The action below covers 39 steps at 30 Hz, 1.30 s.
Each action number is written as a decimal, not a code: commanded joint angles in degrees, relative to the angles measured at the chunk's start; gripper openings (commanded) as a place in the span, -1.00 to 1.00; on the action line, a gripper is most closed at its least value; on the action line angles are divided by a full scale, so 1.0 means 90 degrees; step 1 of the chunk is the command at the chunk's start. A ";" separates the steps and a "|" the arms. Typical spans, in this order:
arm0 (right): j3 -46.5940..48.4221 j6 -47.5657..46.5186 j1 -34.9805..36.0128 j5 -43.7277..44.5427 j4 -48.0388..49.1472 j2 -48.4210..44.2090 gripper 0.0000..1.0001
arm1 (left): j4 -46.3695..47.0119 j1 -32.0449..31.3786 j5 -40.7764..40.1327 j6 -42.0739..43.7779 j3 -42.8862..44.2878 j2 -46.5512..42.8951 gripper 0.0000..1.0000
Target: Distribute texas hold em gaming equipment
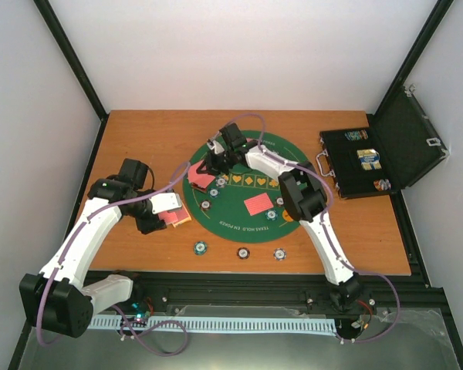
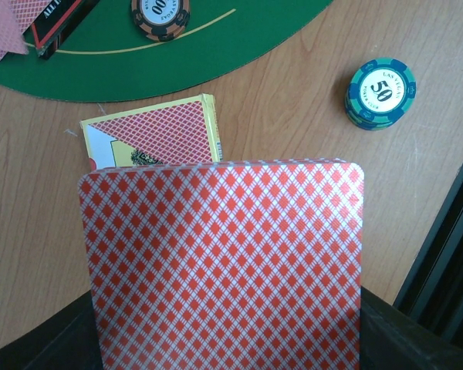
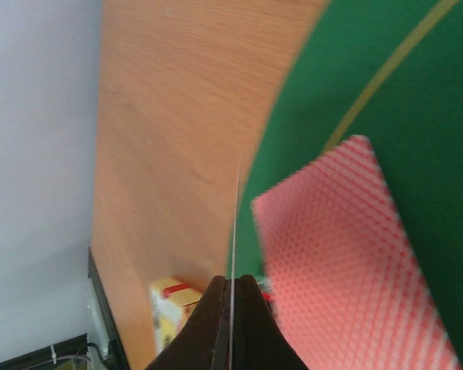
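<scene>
Card (image 3: 234, 216) edge-on in right hand (image 3: 231, 284); left hand (image 1: 170, 213) holds cards (image 2: 224, 270), backs showing.

Red-backed cards (image 1: 258, 205) flat on mat (image 1: 233, 217), 3 striped chips (image 1: 201, 247) on wood (image 1: 139, 131) nr it.

White walls (image 1: 239, 46) – black corner posts (image 1: 69, 58) – wooden table (image 1: 139, 131).

Overhead rear view, wrist close-ups sharing mat (image 1: 230, 202)
</scene>
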 commanded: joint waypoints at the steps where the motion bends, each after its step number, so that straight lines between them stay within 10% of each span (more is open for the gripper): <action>1: 0.0752 -0.0133 -0.0031 0.0052 -0.0907 0.0646 -0.93 | -0.0070 0.0014 0.0127 0.0010 0.0320 -0.0069 -0.98; 8: 0.0778 -0.0359 -0.0053 0.0281 -0.1182 0.0409 -0.16 | -0.0041 0.0019 0.0157 0.0032 0.0218 -0.0121 -0.98; 24: -0.0018 -0.0844 -0.0309 0.0793 -0.1812 -0.1159 -0.01 | -0.0052 0.0019 0.0176 -0.0032 0.0232 -0.0146 -0.98; 39: -0.5176 0.1233 0.1222 0.0670 0.2537 -0.4479 0.42 | -0.0001 0.0019 0.0277 -0.0077 0.0285 0.0001 -0.98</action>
